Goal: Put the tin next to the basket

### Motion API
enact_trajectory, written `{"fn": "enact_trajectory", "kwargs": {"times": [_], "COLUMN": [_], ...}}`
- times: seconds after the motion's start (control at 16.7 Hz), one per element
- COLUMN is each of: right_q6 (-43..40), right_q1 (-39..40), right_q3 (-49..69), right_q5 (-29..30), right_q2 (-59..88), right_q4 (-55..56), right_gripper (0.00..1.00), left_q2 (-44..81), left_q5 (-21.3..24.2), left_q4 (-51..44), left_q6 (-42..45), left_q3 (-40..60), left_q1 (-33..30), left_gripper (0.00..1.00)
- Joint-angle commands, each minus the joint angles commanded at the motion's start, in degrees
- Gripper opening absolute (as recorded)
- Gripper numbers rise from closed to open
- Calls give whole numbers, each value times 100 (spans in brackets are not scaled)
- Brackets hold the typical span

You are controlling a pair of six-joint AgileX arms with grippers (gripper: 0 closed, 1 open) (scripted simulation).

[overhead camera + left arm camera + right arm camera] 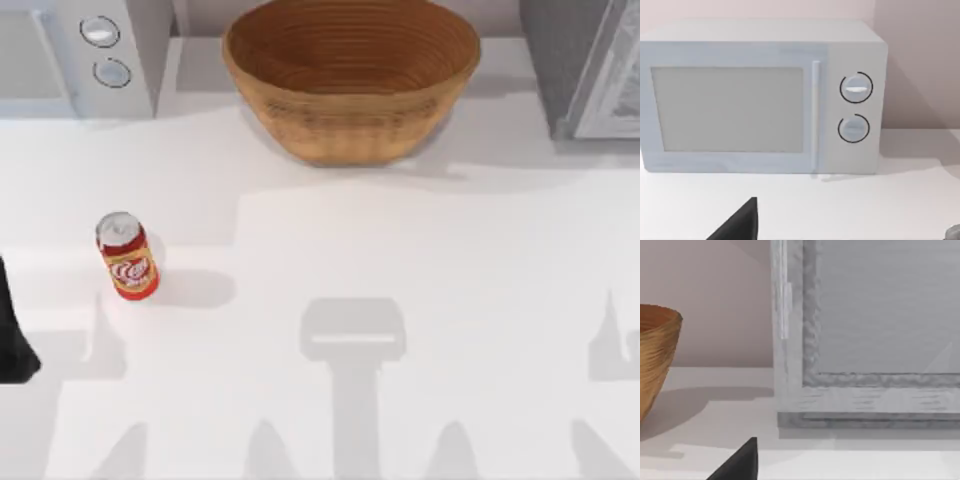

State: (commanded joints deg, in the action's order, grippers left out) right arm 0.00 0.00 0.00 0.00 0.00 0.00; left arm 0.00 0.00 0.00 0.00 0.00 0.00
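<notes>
We found the tin point(127, 256) standing upright on the white counter point(400, 250), toward the top view's left side, its silver top showing and its shadow falling to the right of it. The basket point(350, 85) sat at the back of the counter near the middle, wide at the rim, well apart from the tin. Nothing touched either of them. At the back left corner stood a pale microwave point(85, 55) with two round dials; our left wrist view faced its door and dials point(856, 88) head on, and a sliver of grey metal at that picture's lower right edge may have been the tin's top, though we could not be sure. At the back right stood a grey appliance with a framed door point(590, 70), which our right wrist view saw close up point(865, 340), with the basket's brown side point(655, 360) just beside it at that picture's edge. A dark part of our left arm point(12, 340) reached in at the left edge of the top view, near the tin but clear of it. A dark wedge showed low in each wrist view point(740, 222) point(740, 462), seemingly part of that arm's tool, but we could not tell whether the left tool or the right tool was apart or together.
</notes>
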Motion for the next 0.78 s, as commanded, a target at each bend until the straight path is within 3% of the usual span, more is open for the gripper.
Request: {"fn": "enact_trajectory", "kwargs": {"times": [0.36, 0.78], "right_q6": [0, 0], "right_q1": [0, 0], "right_q3": [0, 0], "right_q5": [0, 0], "right_q2": [0, 0], "right_q4": [0, 0], "right_gripper": [100, 100], "left_q2": [598, 3787], "left_q5": [19, 8], "left_q4": [-468, -2496], "left_q6": [216, 1149], "left_q3": [587, 3299], "left_q1": [-111, -508], "left_gripper": [100, 100]}}
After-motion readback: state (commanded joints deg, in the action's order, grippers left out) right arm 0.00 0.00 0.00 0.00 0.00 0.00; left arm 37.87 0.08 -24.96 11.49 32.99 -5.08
